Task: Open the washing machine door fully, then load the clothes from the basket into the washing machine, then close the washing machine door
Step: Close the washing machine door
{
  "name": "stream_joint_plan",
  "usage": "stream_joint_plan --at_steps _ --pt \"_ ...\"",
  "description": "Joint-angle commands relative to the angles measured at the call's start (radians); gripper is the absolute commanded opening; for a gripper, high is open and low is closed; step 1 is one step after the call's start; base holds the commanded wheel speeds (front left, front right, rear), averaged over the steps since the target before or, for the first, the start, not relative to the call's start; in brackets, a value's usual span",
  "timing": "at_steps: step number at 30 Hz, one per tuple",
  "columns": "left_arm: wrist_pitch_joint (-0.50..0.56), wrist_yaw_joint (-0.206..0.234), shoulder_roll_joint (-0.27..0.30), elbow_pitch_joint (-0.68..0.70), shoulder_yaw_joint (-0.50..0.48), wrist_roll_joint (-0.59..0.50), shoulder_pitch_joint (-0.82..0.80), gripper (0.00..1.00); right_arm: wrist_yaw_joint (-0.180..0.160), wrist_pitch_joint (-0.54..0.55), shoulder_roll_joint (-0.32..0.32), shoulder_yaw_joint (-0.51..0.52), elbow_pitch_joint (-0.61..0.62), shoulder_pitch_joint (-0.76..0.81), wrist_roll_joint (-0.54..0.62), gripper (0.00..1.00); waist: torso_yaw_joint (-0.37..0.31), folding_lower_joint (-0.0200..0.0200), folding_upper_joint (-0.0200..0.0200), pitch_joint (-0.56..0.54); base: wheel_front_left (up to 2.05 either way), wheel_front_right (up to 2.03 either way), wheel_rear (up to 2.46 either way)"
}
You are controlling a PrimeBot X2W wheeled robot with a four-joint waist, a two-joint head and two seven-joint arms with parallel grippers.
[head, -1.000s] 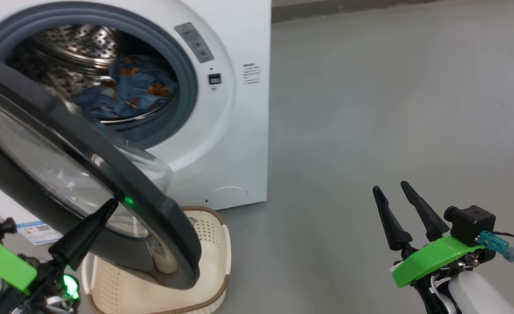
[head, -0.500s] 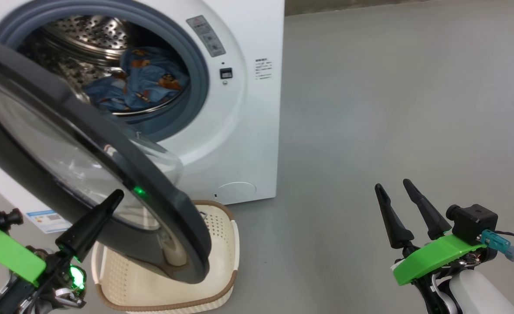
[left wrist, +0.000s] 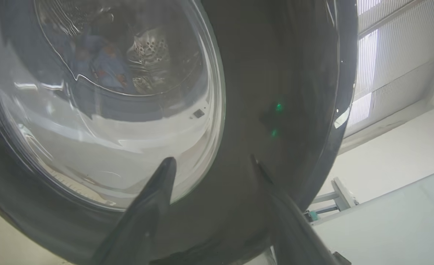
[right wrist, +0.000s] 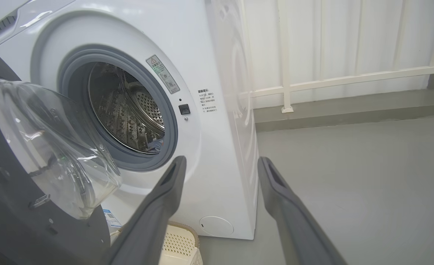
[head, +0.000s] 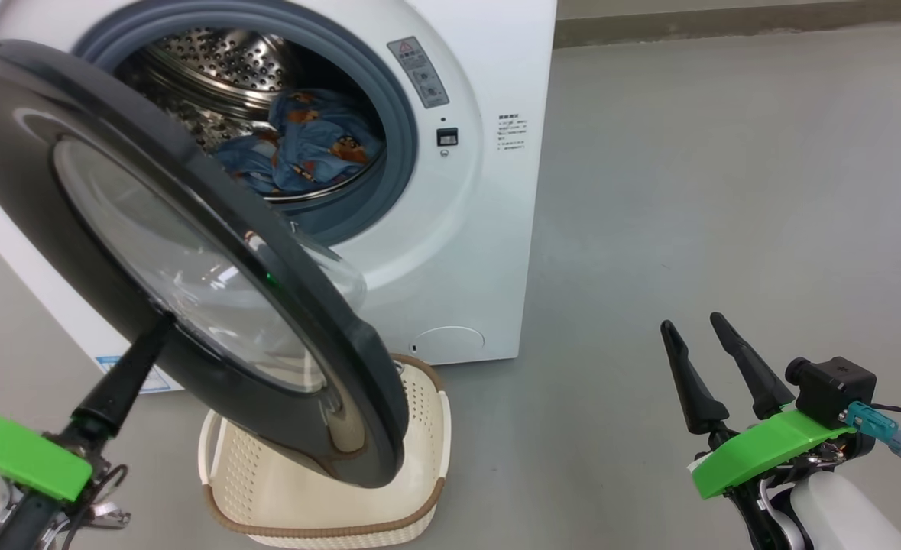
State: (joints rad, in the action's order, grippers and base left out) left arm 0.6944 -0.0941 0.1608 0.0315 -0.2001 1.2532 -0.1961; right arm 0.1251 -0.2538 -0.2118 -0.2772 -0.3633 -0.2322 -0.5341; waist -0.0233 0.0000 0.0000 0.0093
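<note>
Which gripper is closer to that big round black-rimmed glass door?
Left. The left gripper sits right at the outer face of the round black-rimmed glass door; the right gripper hangs far to its right, over grey floor.

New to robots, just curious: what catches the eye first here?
A large round door, glossy black rim around clear glass, hangs half open at left, the left gripper's dark fingers at its outer face. Behind it, light blue printed clothes lie in the white washing machine's steel drum.
</note>
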Motion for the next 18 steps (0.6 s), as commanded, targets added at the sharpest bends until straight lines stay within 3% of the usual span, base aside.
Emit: stream_joint_plan --at_steps 1,8,18 --pt "-0.012 -0.01 0.035 0.033 -0.033 -0.017 -0.014 1.0 0.006 -0.008 -0.008 -0.007 0.024 -0.011 0.007 1.0 0.004 0.0 0.0 -0.002 0.0 0.0 0.0" --pt "-0.256 -0.035 0.064 0.035 0.026 -0.239 0.028 1.0 0.006 -0.008 -0.013 -0.005 0.027 -0.008 0.007 1.0 0.018 0.0 0.0 -0.005 0.0 0.0 0.0" --pt "-0.625 -0.036 0.161 -0.054 0.176 -0.462 0.08 1.0 0.006 -0.008 -0.02 -0.013 0.031 -0.009 0.006 1.0 0.014 0.0 0.0 -0.005 0.0 0.0 0.0"
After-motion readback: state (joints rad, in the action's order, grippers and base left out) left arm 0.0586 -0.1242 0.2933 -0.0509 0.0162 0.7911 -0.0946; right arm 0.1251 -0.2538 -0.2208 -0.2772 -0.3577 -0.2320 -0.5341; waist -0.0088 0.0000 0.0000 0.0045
